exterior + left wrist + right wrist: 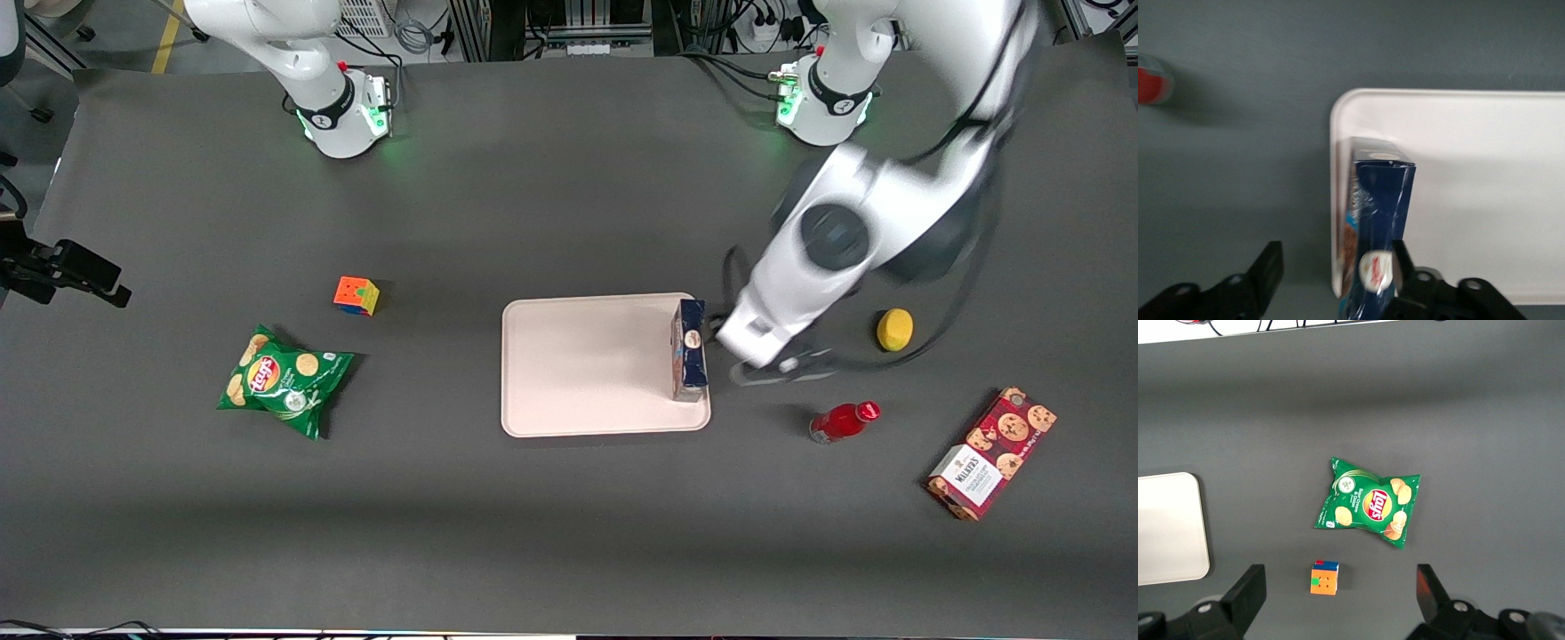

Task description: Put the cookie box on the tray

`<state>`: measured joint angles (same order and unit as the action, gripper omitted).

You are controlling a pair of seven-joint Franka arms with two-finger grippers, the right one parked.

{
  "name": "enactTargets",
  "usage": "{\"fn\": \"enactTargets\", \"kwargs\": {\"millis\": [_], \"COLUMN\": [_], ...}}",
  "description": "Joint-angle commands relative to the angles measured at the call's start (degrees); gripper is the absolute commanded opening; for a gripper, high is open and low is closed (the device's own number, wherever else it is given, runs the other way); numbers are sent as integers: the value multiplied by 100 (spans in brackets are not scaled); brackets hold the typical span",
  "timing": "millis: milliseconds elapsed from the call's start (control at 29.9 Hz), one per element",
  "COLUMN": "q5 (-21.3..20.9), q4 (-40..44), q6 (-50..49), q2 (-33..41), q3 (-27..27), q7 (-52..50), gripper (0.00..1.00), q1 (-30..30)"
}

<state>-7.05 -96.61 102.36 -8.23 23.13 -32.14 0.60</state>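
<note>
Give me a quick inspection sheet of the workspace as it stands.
Surface: dark grey mat.
Job's things: cookie box upright on the tray, at its edge toward the working arm.
Clutter: chips bag, puzzle cube, yellow ball, red bottle, red cookie box, all on the mat.
Grippers: claw open, straddling the cookie box; one finger touching it.
Cables: black cable trailing from the arm.
Surroundings: equipment racks above the table.

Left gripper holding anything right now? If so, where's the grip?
Nothing held. The gripper is open beside the cookie box, which stands on the tray edge; one jaw is well clear of it.
</note>
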Motion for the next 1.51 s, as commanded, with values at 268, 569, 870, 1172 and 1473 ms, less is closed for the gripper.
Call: {"fn": "enactTargets", "kwargs": {"millis": [268,569,870,1172,1473], "q5": [801,1004,1004,1004,1004], "q4": [82,-1569,-2038,-2003,-1950], "q6": [-2167,-1361,-919,-946,-946], "q2": [1754,2861,3073,3073,3047], "q3": [-649,-1609,-1662,-1645,-1645], "q7": [3553,5059,5068,4998,4989], "gripper": [100,100,100,100,100], "q1": [-1422,-1422,-1413,-1387,-1378]}}
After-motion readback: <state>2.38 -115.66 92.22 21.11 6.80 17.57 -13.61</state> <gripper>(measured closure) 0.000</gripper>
